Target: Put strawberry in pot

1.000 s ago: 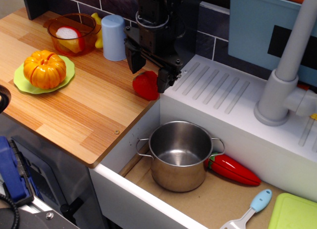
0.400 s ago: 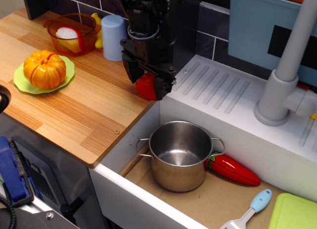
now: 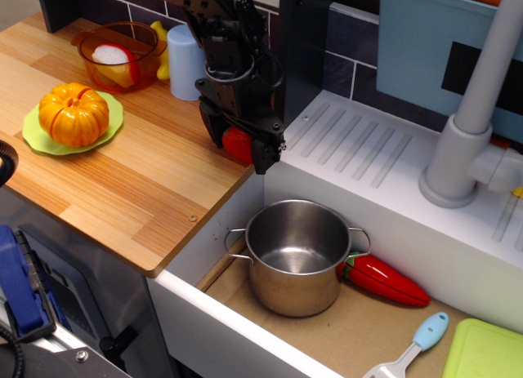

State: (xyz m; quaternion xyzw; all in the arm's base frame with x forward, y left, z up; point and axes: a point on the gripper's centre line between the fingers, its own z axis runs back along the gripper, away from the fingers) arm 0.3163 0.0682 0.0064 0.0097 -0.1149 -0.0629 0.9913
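Since the earlier frames the end effector (image 3: 239,143) has moved left and come down, and its two black fingers now stand on both sides of the strawberry (image 3: 236,143). It is wide open around the fruit, one finger at the 9 o'clock side and one at the 3 o'clock side. The strawberry is small, rounded and glossy red, and only its middle part shows between the fingers. It is at the right edge of the wooden top, close to the white sink wall.

The surface is a light wood board with straight grain lines and one small screw near its front edge. At 5 o'clock from the strawberry, lower in the sink, the pot (image 3: 297,255) stands upright. It is a shiny steel cylinder, with a small loop handle on each side and nothing inside. Just beside its 3 o'clock side lies a long smooth red pepper (image 3: 386,281) with a green stem end touching the pot or very near it.

At 9 o'clock on the board an orange ribbed pumpkin (image 3: 73,113) sits on a flat green plate (image 3: 37,135). Behind it, at 12 o'clock, is a round amber see-through bowl (image 3: 121,55) holding red and white pieces, and next to it a pale blue matte cup (image 3: 186,61), upside down, partly behind the arm.
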